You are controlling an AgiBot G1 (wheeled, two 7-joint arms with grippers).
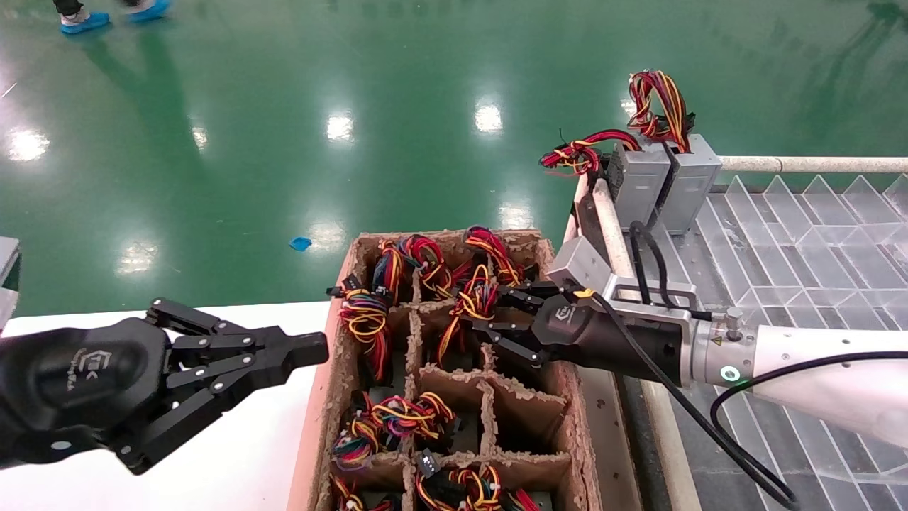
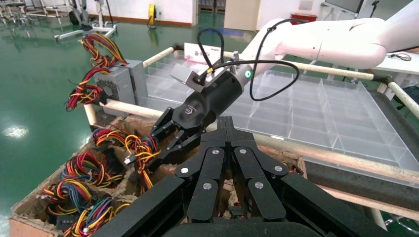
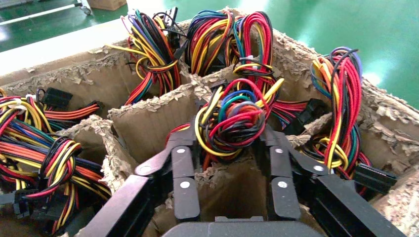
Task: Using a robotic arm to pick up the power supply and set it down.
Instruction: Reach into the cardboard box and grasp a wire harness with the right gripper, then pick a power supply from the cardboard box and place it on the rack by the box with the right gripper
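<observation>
The robotic arm reaches from the right into a cardboard box split into compartments. Its right gripper is open, with a finger on either side of a yellow, red, black and blue wire bundle that sticks up from a far compartment. The bundle belongs to the power supply, whose grey body is hidden down in the compartment. In the right wrist view the right gripper straddles the bundle above a torn divider. My left gripper hangs shut over the white table, left of the box.
Several other wire bundles fill neighbouring compartments. Two grey boxes with mostly red wires stand at the far corner of a clear plastic divider tray on the right. A pale rail runs between box and tray. Green floor lies beyond.
</observation>
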